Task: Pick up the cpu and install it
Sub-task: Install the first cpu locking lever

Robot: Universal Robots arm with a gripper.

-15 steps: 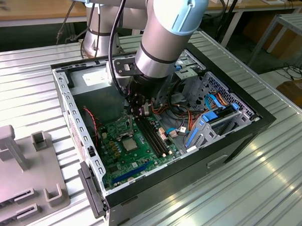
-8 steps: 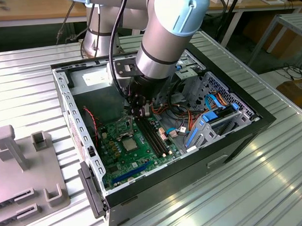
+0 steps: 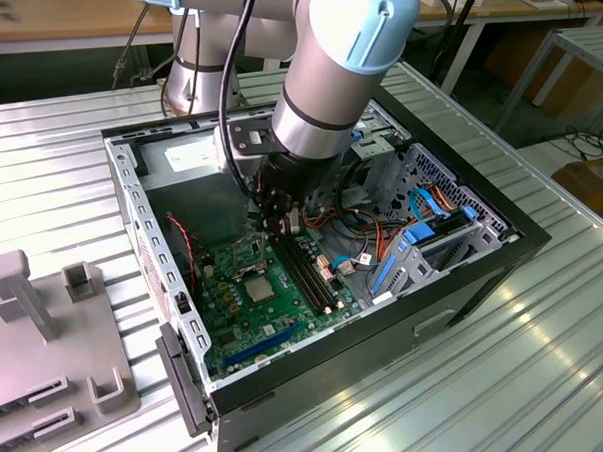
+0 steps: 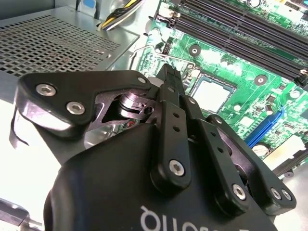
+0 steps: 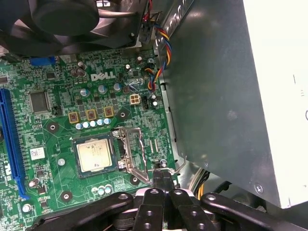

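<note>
My claw: my claw (image 5: 162, 180) hangs low inside the open computer case (image 3: 502, 239), over the green board (image 5: 57, 120). In both wrist views the two fingers (image 4: 169, 84) are pressed flat together with nothing between them, so I am closed and empty.

What I am nearest: my fingertips sit just beside the hinged metal frame (image 5: 129, 154) of the socket, at the end away from the blue slot (image 5: 10, 139). The frame is swung open and lies to one side of the socket. I cannot tell whether I am touching it or its thin wire lever (image 4: 144, 48).

The chip: the chip (image 5: 95, 156), a small square with a plain pale metal top, already lies flat in its socket (image 5: 91, 139) on the board. In the second wrist view it (image 4: 211, 94) shows just past my fingertips. In the exterior view it (image 3: 260, 287) lies below my wrist, next to the long black memory slots (image 3: 305, 271).

Step in hand: by my reading, the picking up and placing are done, since the chip is seated and I hold nothing. The socket is not yet shut over it, so the install looks unfinished.

What the next move calls for: care around the frame. It is thin and springy, so closed fingertips must push it squarely and gently, without scraping the chip's top.

Surroundings: grey metal box (image 5: 226, 96) to one side, black fan (image 5: 62, 19) past the board, coloured wires (image 5: 156, 57) between them.
</note>
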